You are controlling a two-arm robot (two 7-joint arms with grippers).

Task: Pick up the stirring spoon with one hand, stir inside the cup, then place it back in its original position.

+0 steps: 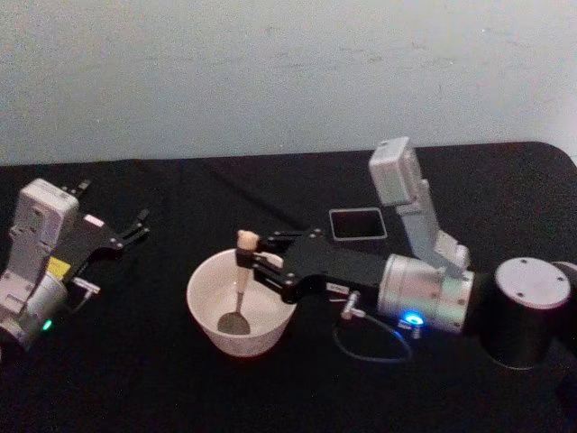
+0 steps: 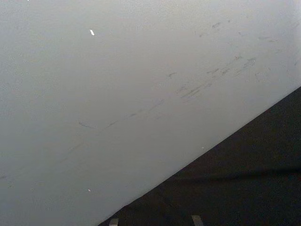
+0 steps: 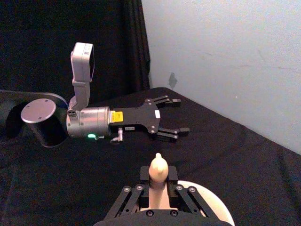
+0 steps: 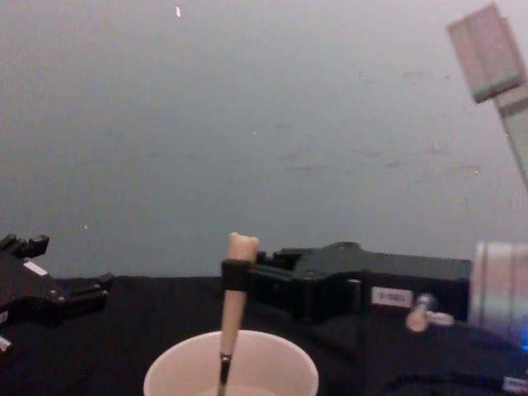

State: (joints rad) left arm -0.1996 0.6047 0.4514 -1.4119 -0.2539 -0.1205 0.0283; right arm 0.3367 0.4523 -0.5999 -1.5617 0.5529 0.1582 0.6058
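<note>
Head view, and the right tool (image 1: 245, 262) is clamped on the beige handle of the stirring spoon (image 1: 241, 290), just under the tiny bear head. The spoon stands nearly upright, its metal bowl down on the floor of the cream-white cup (image 1: 200, 311) at the middle of the black worktop (image 1: 135, 379). Behind the right tool sits the dark grey holder (image 1: 358, 224), apart from the cup. Away on the left side, the left tool (image 3: 174, 117) hangs with fingers spread, gripping nothing.
</note>
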